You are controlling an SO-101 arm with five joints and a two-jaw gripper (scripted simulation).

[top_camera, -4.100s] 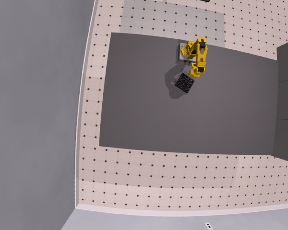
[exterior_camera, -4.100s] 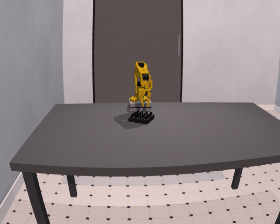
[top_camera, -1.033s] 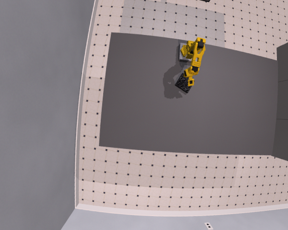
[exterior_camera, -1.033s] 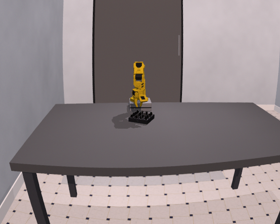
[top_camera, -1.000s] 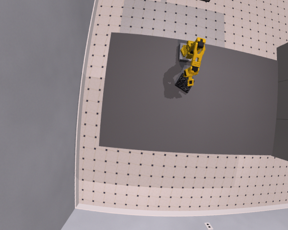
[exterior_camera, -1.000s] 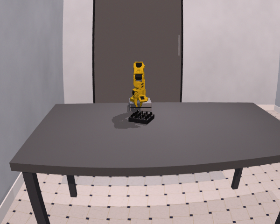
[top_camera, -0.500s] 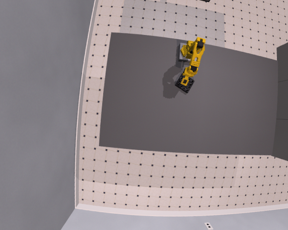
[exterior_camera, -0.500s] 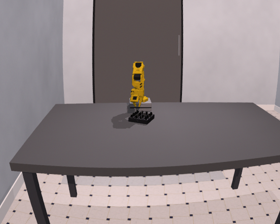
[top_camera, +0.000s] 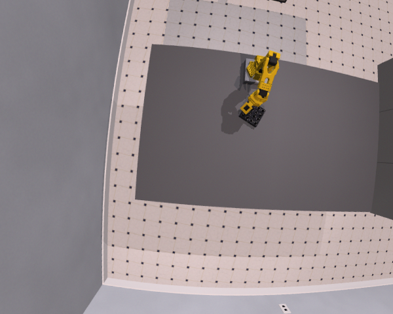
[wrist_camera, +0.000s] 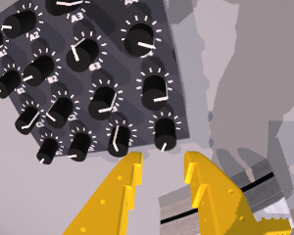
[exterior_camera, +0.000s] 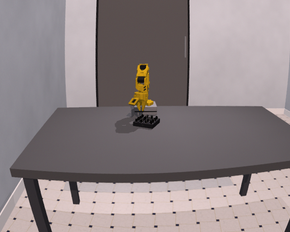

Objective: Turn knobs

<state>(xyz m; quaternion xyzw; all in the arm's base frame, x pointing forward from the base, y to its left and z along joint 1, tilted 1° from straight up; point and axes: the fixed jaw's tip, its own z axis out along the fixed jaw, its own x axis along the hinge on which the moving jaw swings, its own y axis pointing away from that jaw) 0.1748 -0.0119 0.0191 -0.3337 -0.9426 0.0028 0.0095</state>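
The black knob box lies on the dark table, with four rows of black knobs that have white pointers. It also shows in the top view and the exterior view. In the wrist view row A, with labels A1 to A4, is at the top and row D is nearest my fingers. My yellow gripper hovers above the table just off the row D edge, close to the end knob. Its fingers stand narrow with a small gap and nothing between them. It touches no knob.
The arm's grey base block stands right behind the knob box, and shows under the right finger in the wrist view. The arm's shadow falls to the left of the box.
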